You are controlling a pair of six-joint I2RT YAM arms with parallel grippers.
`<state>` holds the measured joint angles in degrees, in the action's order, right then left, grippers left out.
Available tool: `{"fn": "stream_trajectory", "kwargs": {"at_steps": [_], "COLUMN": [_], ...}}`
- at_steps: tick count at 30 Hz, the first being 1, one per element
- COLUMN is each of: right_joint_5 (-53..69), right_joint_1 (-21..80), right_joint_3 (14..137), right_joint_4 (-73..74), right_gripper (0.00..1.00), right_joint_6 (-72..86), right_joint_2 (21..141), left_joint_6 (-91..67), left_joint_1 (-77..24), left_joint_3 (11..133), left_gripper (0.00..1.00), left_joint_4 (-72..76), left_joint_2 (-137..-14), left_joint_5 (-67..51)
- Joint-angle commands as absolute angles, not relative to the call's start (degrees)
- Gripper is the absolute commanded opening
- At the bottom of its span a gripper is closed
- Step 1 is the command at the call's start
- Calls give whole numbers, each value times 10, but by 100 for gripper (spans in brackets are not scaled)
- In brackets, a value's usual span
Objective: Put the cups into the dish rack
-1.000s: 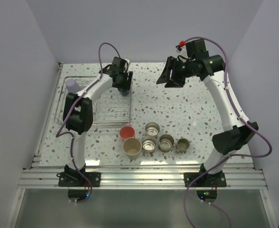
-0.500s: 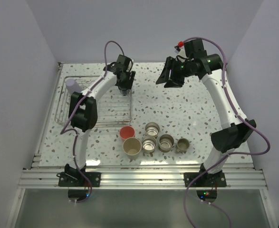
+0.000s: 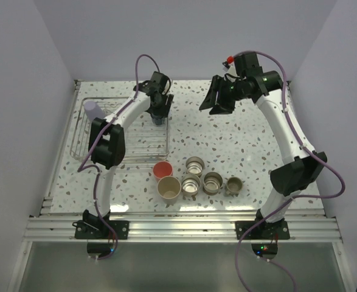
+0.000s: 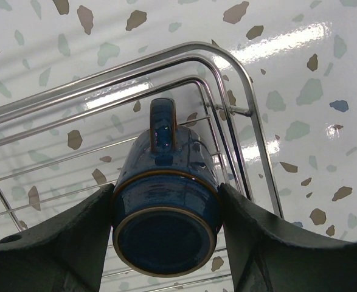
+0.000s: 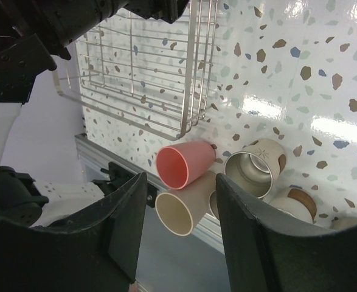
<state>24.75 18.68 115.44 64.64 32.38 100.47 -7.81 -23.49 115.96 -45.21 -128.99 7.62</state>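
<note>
Blue mug (image 4: 164, 182) squeezed in left gripper (image 4: 165, 237), hanging inside dish rack (image 4: 255, 121) corner. Could bump the wire, tip, fall outside. Right gripper (image 5: 181, 188) partly open, holding nothing.

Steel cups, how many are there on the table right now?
3, clustered near the front. One steel cup sits behind, a second right of the beige cup, a third left of the olive mug. Others may be hidden.
</note>
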Motion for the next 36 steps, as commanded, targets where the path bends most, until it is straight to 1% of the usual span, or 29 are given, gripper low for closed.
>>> {"fn": "stream_trajectory", "kwargs": {"at_steps": [1, 5, 9, 10, 11, 13, 14, 15, 20, 31, 36], "right_joint_5": [246, 246, 243, 244, 244, 243, 242, 242, 240, 245, 244], "right_joint_1": [185, 184, 184, 185, 185, 185, 184, 184, 185, 186, 192], "right_joint_3": [1150, 1139, 1130, 1129, 1126, 1123, 1122, 1121, 1111, 1084, 1074], "right_joint_4": [635, 632, 630, 630, 629, 628, 628, 628, 623, 608, 607], "right_gripper": [52, 52, 52, 52, 52, 52, 52, 52, 51, 50, 50], "right_joint_6": [330, 331, 331, 331, 331, 332, 332, 333, 337, 348, 349], "right_joint_2": [976, 967, 962, 961, 959, 958, 957, 956, 953, 944, 941], "left_joint_6": [-74, -81, -84, -84, -84, -79, -77, -76, -70, -74, -74], "left_joint_1": [-235, -235, -234, -233, -230, -226, -223, -222, -217, -215, -214], "left_joint_3": [1162, 1161, 1163, 1165, 1167, 1186, 1191, 1195, 1194, 1183, 1177], "left_gripper": [40, 56, 57, 56, 43, 26, 7, 1, 0, 0, 0], "left_joint_4": [-468, -459, -447, -446, -447, -460, -464, -467, -468, -476, -481], "left_joint_2": [-1284, -1293, -1298, -1299, -1304, -1310, -1314, -1311, -1282, -1237, -1222], "left_joint_5": [69, 68, 72, 72, 70, 67, 69, 72, 76, 33, 33]}}
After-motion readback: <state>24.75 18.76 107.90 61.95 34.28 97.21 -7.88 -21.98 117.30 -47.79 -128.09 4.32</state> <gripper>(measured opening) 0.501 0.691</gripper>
